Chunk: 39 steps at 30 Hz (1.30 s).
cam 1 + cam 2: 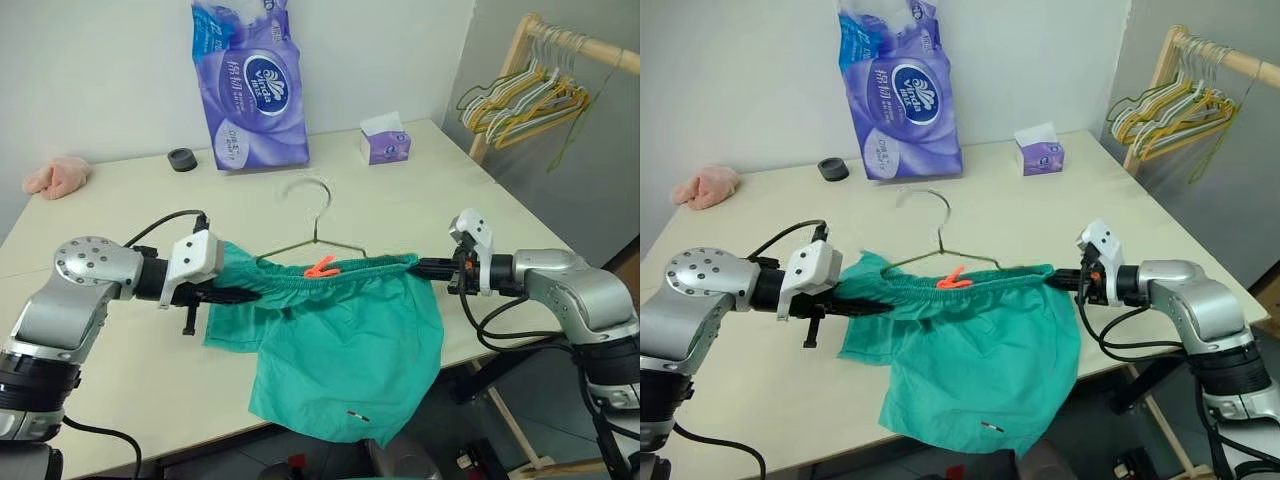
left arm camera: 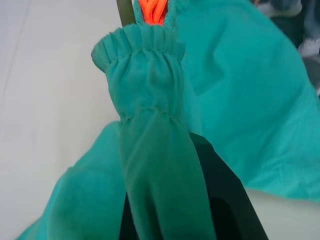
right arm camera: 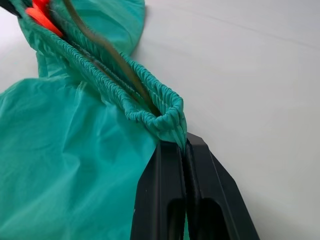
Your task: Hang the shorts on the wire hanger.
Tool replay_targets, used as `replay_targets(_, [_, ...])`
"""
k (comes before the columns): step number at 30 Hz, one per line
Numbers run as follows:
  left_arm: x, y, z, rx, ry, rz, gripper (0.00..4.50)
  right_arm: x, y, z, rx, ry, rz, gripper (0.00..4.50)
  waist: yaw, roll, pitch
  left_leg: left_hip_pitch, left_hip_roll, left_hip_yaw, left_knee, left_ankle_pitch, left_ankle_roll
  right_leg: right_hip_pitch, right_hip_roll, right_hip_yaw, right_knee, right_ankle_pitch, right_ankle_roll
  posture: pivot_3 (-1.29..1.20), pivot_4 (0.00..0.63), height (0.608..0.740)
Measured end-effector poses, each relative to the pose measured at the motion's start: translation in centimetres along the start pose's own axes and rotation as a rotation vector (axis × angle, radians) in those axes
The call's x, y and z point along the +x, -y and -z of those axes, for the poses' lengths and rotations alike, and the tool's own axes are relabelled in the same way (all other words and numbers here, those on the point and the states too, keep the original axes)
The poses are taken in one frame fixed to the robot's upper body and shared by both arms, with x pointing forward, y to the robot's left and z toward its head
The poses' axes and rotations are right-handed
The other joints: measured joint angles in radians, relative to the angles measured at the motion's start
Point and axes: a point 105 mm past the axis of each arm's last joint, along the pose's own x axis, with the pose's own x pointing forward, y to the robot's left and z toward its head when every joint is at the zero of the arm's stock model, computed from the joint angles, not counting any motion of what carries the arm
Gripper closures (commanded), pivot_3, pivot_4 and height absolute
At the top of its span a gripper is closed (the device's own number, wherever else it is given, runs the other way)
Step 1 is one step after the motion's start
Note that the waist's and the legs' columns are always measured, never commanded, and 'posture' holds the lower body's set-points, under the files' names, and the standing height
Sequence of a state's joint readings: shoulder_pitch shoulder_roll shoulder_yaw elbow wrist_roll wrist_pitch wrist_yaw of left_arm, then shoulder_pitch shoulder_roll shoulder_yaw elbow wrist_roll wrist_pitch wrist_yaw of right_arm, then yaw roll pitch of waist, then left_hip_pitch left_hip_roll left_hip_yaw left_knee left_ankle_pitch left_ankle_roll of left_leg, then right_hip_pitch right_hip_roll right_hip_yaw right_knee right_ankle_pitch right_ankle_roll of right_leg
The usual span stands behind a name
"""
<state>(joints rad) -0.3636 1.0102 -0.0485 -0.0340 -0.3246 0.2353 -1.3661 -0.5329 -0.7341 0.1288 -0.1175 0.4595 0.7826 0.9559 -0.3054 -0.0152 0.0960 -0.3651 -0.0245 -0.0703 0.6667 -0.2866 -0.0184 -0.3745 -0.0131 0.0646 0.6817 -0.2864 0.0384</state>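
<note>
The teal-green shorts [image 1: 345,350] hang stretched by the waistband between my two grippers, above the pale table [image 1: 450,200]. My left gripper [image 1: 243,295] is shut on the waistband's left end, and its black fingers [image 2: 225,200] show under the gathered fabric [image 2: 145,65]. My right gripper [image 1: 421,266] is shut on the right end, the fingers [image 3: 160,200] pinching the elastic edge [image 3: 155,107]. The wire hanger [image 1: 317,228] sits with its shoulders inside the waistband and its hook standing up above the middle. The orange drawstring [image 1: 322,267] pokes out at the centre. The right leg droops past the table's front edge.
A purple pack of tissue rolls [image 1: 250,85] stands at the back, with a small black round object [image 1: 182,159] to its left and a tissue box [image 1: 385,143] to its right. A pink cloth lump [image 1: 57,176] lies far left. A wooden rack with several hangers [image 1: 530,95] stands at the right.
</note>
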Motion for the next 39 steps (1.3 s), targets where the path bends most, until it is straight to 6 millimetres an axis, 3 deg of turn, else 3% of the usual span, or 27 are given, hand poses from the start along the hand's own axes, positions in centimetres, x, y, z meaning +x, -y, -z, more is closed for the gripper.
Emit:
replay_targets(9, [0.1, -0.3, 1.3, 0.024, -0.081, -0.018, 4.42, 1.2, -0.9, -2.0, -0.158, -0.045, -0.062, 4.5, 0.0, 0.0, 0.0, 0.0, 0.0, 0.0, 0.0, 0.0, 0.0, -0.001, 0.0, 0.0, 0.0, 0.0, 0.0, -0.32, 0.038, 0.74])
replay_targets(15, [1.5, -0.5, 1.4, 0.022, -0.068, -0.031, 4.42, 3.1, -2.6, -3.6, -0.242, -0.039, -0.124, 4.5, -0.002, 0.0, 0.0, -0.001, 0.0, -0.001, 0.0, 0.0, 0.0, -0.002, -0.001, -0.001, 0.0, 0.0, 0.0, -0.32, 0.033, 0.74])
replay_targets(18, [1.5, -0.6, 1.4, 0.023, -0.074, -0.04, 4.42, 3.1, -2.6, -3.6, -0.253, -0.04, -0.123, 3.76, 0.0, 0.0, 0.0, -0.003, 0.0, -0.001, 0.0, 0.0, 0.0, -0.003, -0.002, -0.001, 0.0, 0.0, 0.0, -0.32, 0.032, 0.74])
replay_targets(23, [2.1, -0.4, 1.4, 0.02, -0.062, -0.04, 4.42, 2.4, -3.2, -3.8, -0.381, -0.057, -0.116, 2.05, 0.001, 0.0, 0.0, -0.003, 0.0, -0.001, 0.0, 0.0, 0.0, -0.003, -0.002, -0.001, 0.0, 0.0, 0.0, -0.32, 0.03, 0.74])
replay_targets(26, [2.3, -0.2, 1.7, 0.006, -0.062, -0.039, 4.43, 1.7, -2.4, -3.1, -0.437, -0.103, -0.067, 1.03, 0.001, -0.001, -0.001, -0.003, 0.0, -0.001, 0.0, 0.0, 0.0, -0.003, -0.002, -0.001, 0.0, 0.0, 0.0, -0.32, 0.03, 0.74])
replay_targets(34, [2.5, -0.2, 1.7, 0.005, -0.061, -0.042, 4.43, 1.5, -1.0, 0.1, -0.396, -0.187, 0.0, 1.02, -0.004, -0.001, -0.001, -0.002, 0.0, -0.001, 0.0, 0.0, 0.0, -0.003, -0.002, -0.001, 0.001, 0.0, 0.0, -0.33, 0.027, 0.74])
replay_targets(39, [2.6, -0.1, 1.7, 0.008, -0.062, -0.034, 4.43, 3.8, -1.2, 0.9, -0.388, -0.191, -0.035, 1.02, -0.007, -0.001, -0.001, -0.002, 0.0, 0.0, 0.0, 0.0, 0.0, -0.003, -0.001, -0.001, 0.001, 0.0, 0.0, -0.33, 0.024, 0.74])
